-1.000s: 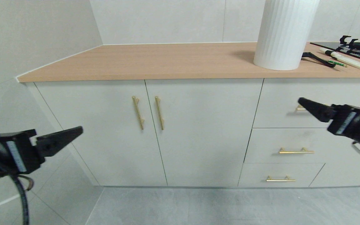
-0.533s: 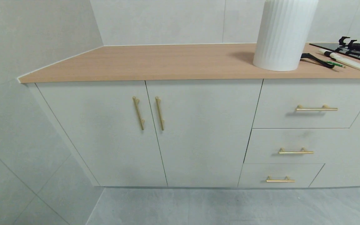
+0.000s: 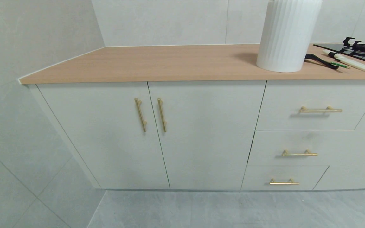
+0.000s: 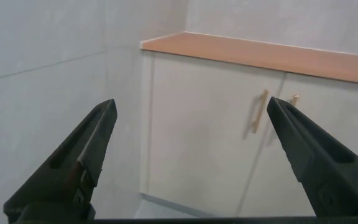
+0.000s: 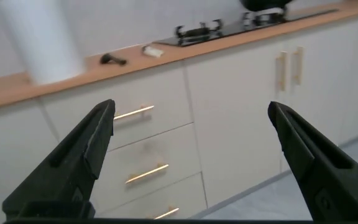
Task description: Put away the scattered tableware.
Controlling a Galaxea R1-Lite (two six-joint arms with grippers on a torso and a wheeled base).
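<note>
Both grippers hang spread wide and empty: the left gripper (image 4: 190,106) faces the cabinet doors (image 3: 201,133), the right gripper (image 5: 191,106) the drawers (image 5: 135,134). Well beyond them on the countertop (image 3: 157,61), a black utensil (image 3: 320,60) and what looks like a white-handled knife (image 3: 350,61) lie beside the ribbed white canister (image 3: 285,34).

Left gripper spread wide before a corner cabinet

The left gripper (image 4: 191,102) hangs in the air with its two dark fingers (image 4: 82,155) far apart. Beyond them stands a pale cabinet (image 4: 197,137) under a wooden countertop (image 4: 260,53). Two upright gold handles (image 4: 258,112) sit close together on its doors, and a grey tiled wall (image 4: 42,68) meets the cabinet's end
</note>
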